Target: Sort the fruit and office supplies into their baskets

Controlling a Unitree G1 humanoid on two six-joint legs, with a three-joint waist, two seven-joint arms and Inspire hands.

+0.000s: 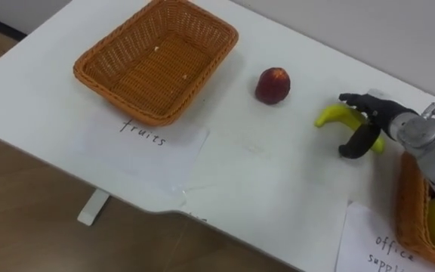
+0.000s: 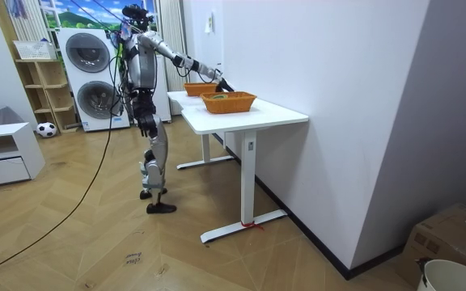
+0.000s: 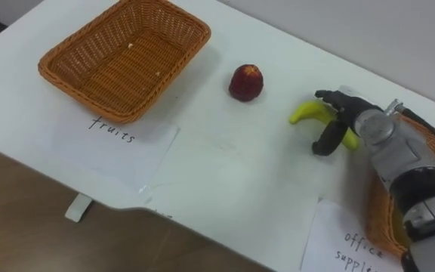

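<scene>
Yellow curved banana (image 1: pixel 335 115) lies on the white table (image 1: pixel 278 189), right hand (image 1: pixel 376 115) open around it; red apple (image 1: pixel 273 85) sits nearby, orange wicker basket (image 1: pixel 100 79) beyond.

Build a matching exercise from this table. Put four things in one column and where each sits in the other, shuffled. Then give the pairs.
Column one
1. apple
2. banana
3. fruits basket
4. office supplies basket

Column two
A. at the right, something yellow inside
B. between the thumb and fingers of the right hand
C. at the left, no fruit inside
D. lying free on the table, nothing touching it

Pairs: 1-D, 2-B, 3-C, 4-A
</scene>
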